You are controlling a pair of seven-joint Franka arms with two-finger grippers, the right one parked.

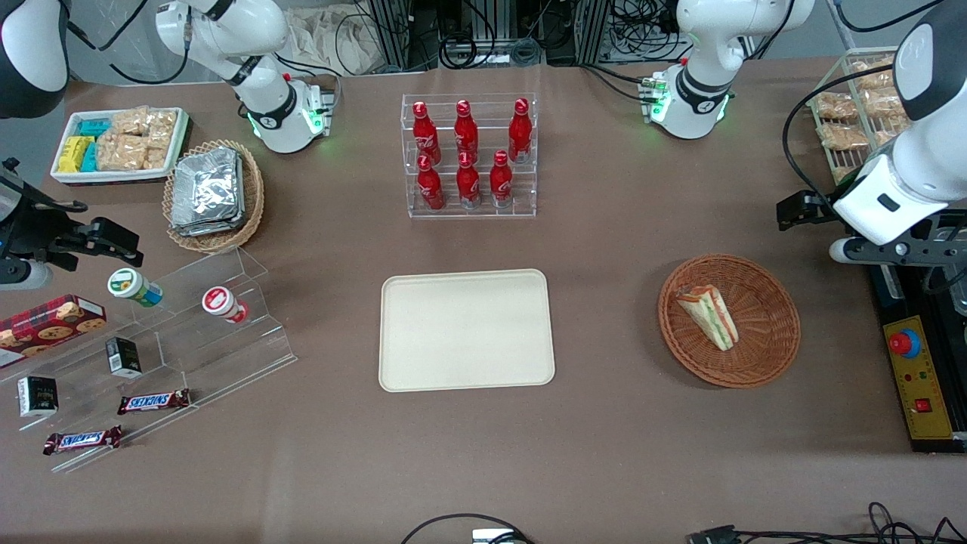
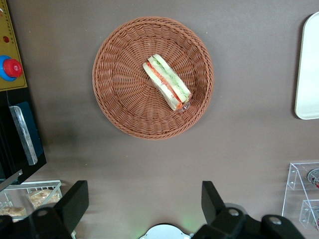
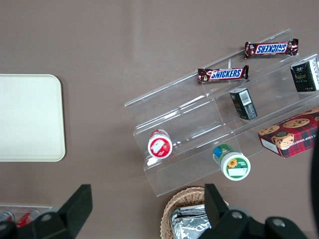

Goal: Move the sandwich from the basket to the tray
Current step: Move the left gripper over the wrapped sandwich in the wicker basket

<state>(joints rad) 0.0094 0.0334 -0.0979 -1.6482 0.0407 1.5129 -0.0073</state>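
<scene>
The sandwich (image 1: 709, 316), a pale wedge with green and orange-red filling in clear wrap, lies in the round reddish-brown basket (image 1: 778, 355). It lies off centre, toward the tray side. The cream tray (image 1: 466, 330) lies flat mid-table with nothing on it. My left gripper (image 1: 804, 211) hangs high above the table, farther from the front camera than the basket. In the left wrist view the gripper (image 2: 144, 204) is open wide and empty. It is well apart from the sandwich (image 2: 167, 82) and the basket (image 2: 114, 99). One edge of the tray (image 2: 309, 69) shows.
A clear rack of red bottles (image 1: 468, 155) stands farther from the front camera than the tray. A yellow emergency-stop box (image 1: 918, 378) and a wire rack of bagged snacks (image 1: 854, 113) sit at the working arm's end. An acrylic snack shelf (image 1: 189, 332) and a tan basket of foil packets (image 1: 211, 193) lie toward the parked arm's end.
</scene>
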